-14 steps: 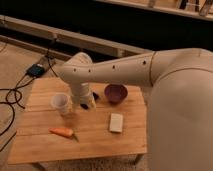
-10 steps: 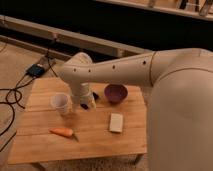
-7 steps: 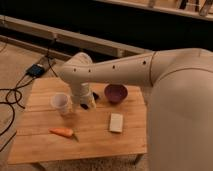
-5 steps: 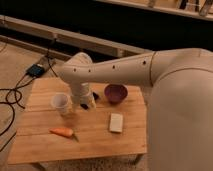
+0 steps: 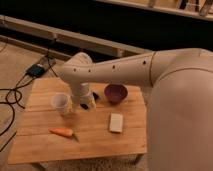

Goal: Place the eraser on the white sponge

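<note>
Wood table (image 5: 45,145), mid-back – gripper (image 5: 84,101) hangs w/ jaws wide over eraser (image 5: 85,106), between cup (image 5: 61,102) & purple bowl (image 5: 116,93); prob. 1 stiff, light block – pinch narrow sides; white sponge (image 5: 116,122) toward front-right edge.

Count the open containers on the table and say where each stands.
2. The translucent plastic cup stands just left of the gripper; the purple bowl sits right of the gripper, behind the white sponge. The arm could hide more.
</note>
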Available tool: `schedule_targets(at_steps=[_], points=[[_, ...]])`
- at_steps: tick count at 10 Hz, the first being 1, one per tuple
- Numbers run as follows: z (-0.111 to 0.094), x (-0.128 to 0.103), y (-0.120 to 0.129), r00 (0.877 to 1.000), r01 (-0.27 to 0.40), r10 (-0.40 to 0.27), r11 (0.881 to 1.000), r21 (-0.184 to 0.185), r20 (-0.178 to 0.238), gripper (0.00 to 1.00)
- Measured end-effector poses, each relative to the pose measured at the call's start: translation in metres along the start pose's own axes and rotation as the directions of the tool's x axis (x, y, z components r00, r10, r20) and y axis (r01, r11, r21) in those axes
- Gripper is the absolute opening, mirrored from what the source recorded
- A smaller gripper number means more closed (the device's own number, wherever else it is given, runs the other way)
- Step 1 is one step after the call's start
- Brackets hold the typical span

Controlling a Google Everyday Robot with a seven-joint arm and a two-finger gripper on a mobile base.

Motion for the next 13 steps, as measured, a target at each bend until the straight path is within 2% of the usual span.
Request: schedule_targets(at_steps=[10, 13], points=[[0.001, 0.000, 0.000, 1.000, 0.000, 0.000, 1.000, 0.001, -0.002, 0.65], [0.009, -0.016, -0.005, 1.000, -0.001, 0.001, 1.000, 0.025, 0.003, 0.65]])
